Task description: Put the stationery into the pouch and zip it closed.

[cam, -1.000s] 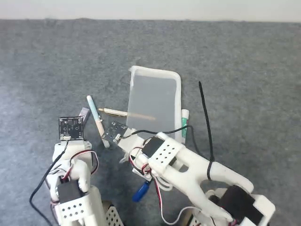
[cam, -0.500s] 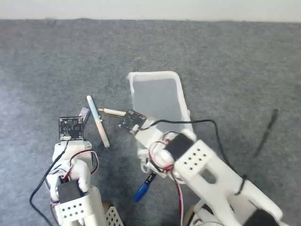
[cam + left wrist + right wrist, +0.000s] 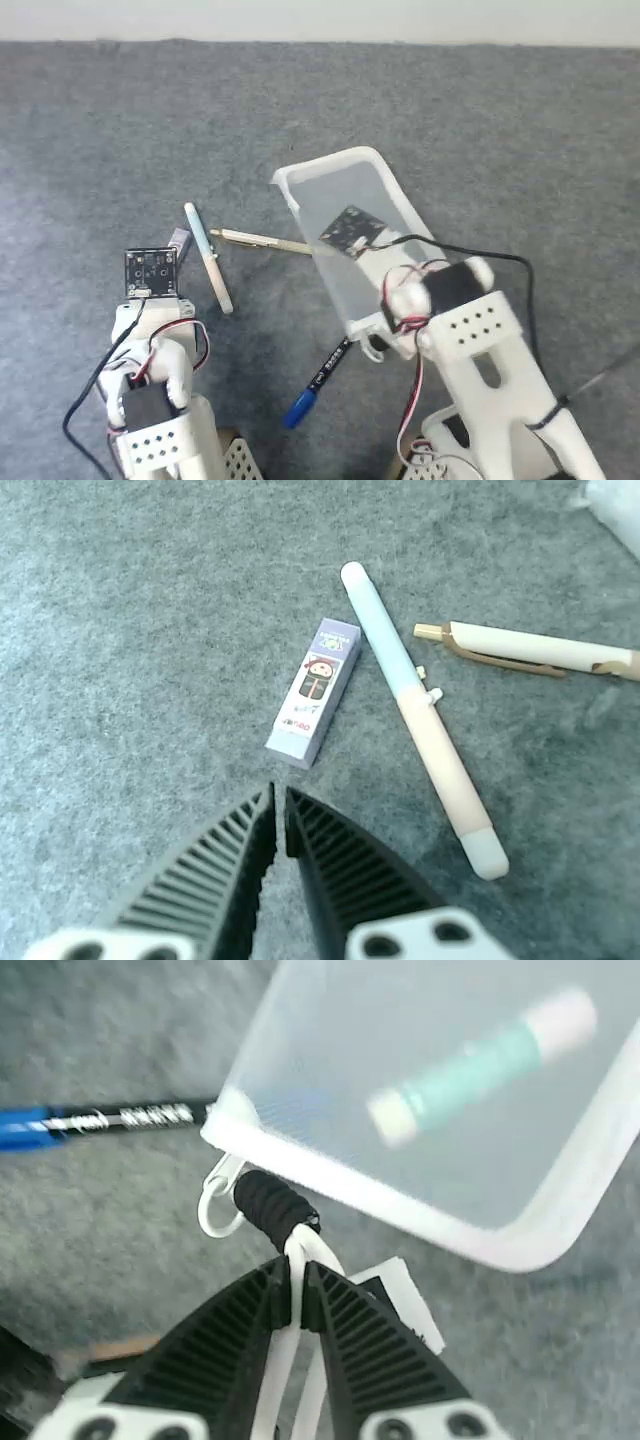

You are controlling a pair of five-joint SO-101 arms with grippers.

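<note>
Lying slantwise on the grey carpet (image 3: 100, 150), the translucent white zip pouch (image 3: 320, 190) has its white pull cord (image 3: 298, 1250) clamped in the right gripper (image 3: 297, 1266). The left gripper (image 3: 280, 796), jaws together and empty, hangs near a lilac eraser box (image 3: 315, 692) beside a blue-and-beige pen (image 3: 420, 710).

Clear pouch (image 3: 335, 195) is lying slanted on the grey carpet (image 3: 500, 150), blue pen (image 3: 318, 385) sitting right by its near corner.
</note>
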